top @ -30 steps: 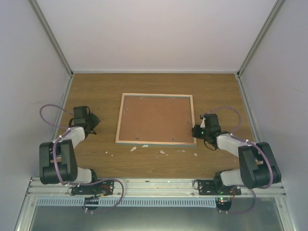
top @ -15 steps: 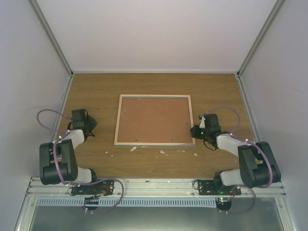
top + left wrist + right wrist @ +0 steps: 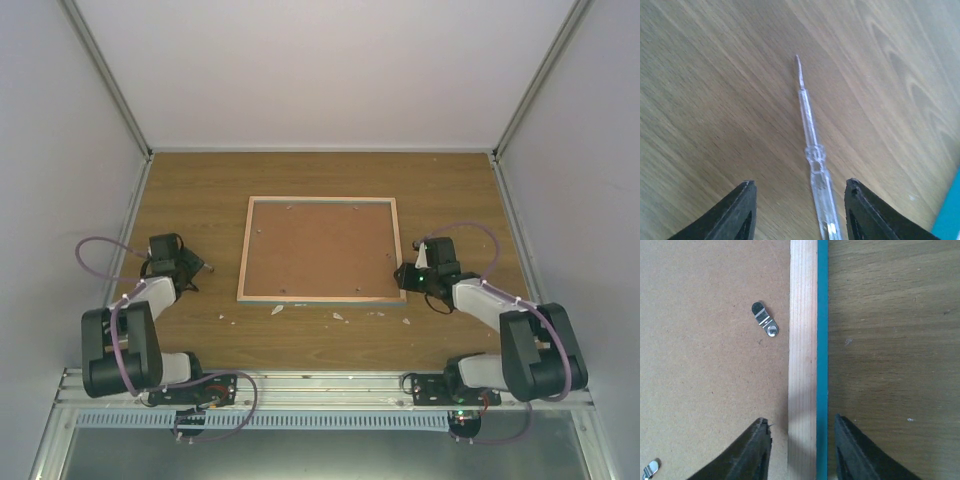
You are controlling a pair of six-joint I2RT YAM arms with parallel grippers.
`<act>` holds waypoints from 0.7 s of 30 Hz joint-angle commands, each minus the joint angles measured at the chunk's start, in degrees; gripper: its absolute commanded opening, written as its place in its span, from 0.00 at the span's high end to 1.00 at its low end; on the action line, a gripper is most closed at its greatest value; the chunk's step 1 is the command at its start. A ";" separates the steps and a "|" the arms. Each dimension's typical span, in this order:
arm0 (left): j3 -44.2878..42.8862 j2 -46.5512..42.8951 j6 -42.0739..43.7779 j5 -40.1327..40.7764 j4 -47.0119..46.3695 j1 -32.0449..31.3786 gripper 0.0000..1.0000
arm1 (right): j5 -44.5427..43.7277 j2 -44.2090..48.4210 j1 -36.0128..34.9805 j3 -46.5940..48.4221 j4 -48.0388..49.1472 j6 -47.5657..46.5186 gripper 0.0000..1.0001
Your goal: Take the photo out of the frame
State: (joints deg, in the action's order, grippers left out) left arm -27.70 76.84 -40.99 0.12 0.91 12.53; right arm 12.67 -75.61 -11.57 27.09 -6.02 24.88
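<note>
The frame (image 3: 320, 298) lies face down in the middle of the table, showing its pale wood rim and brown fibreboard back. The photo is hidden under the backing. My right gripper (image 3: 402, 272) is open at the frame's near right corner. In the right wrist view its jaws (image 3: 801, 420) straddle the wood rim (image 3: 802, 340) and turquoise edge, one finger over the fibreboard, one over the table. My left gripper (image 3: 190, 266) is open to the left of the frame, apart from it. A clear plastic tool (image 3: 810, 145) runs out between its fingertips (image 3: 800, 185) without touching them.
A metal turn clip (image 3: 765, 320) sits on the backing near the rim, another (image 3: 650, 468) at the lower left. Small white scraps (image 3: 277, 309) lie on the table in front of the frame. White walls close in the back and sides.
The frame has shifted slightly left and squared up. My left gripper has moved slightly towards the near side. The right gripper has stayed at the frame's right edge.
</note>
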 commanded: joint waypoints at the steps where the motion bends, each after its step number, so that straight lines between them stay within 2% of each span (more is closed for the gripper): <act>1: 1.17 -5.11 -1.92 -3.36 1.98 -0.42 0.48 | -1.58 1.23 -0.09 2.50 -3.71 -1.43 0.62; 7: 5.67 -13.38 -3.73 -12.39 5.66 -3.74 0.32 | -1.69 0.55 -0.06 3.70 -5.88 -1.66 0.57; 11: 9.50 -20.69 -6.32 -17.12 9.67 -7.25 0.26 | -1.21 -0.65 -0.17 4.35 -7.46 -2.07 0.53; 17: 12.58 -30.43 -9.61 -19.09 16.40 -11.90 0.20 | 1.31 -1.02 -0.46 4.93 -8.37 -2.48 0.48; 21: 16.32 -31.68 -14.11 -23.01 14.23 -17.06 0.20 | 1.86 -1.52 -0.80 5.50 -8.90 -2.59 0.47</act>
State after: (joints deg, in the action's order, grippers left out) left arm -14.85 46.04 -50.02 -18.15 15.38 -0.51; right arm 13.23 -76.20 -11.75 30.79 -13.67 22.92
